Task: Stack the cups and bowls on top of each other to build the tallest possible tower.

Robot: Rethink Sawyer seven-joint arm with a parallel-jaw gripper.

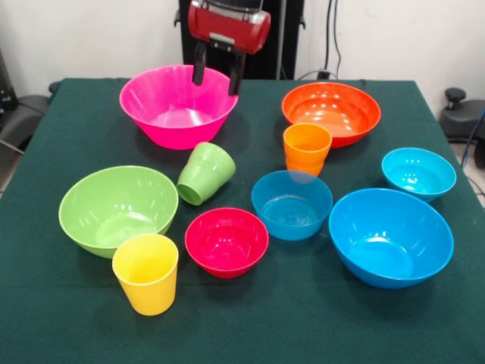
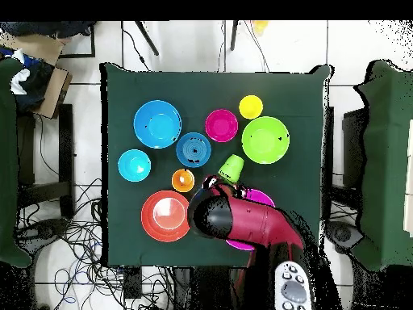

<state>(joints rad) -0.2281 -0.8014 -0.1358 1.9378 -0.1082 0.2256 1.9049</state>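
Note:
My gripper [image 1: 217, 78] hangs open and empty over the right rim of the large pink bowl [image 1: 170, 110] at the back. The green cup [image 1: 204, 173] lies tilted on its side just in front of that bowl. An orange cup [image 1: 307, 148] stands upright before the large orange bowl [image 1: 333, 110]. At the front left stands the yellow cup [image 1: 146, 273], beside the light green bowl [image 1: 114, 206]. The red bowl [image 1: 226, 240], a mid-size blue bowl [image 1: 292, 203], a small cyan bowl [image 1: 418, 173] and the large blue bowl [image 1: 390, 236] sit separately. In the overhead view the arm [image 2: 242, 222] covers most of the pink bowl [image 2: 264, 196].
All the pieces rest on a dark green tablecloth [image 1: 303, 318]. Other tables stand at both sides of the table, and cables lie on the floor beside it [image 2: 73, 234].

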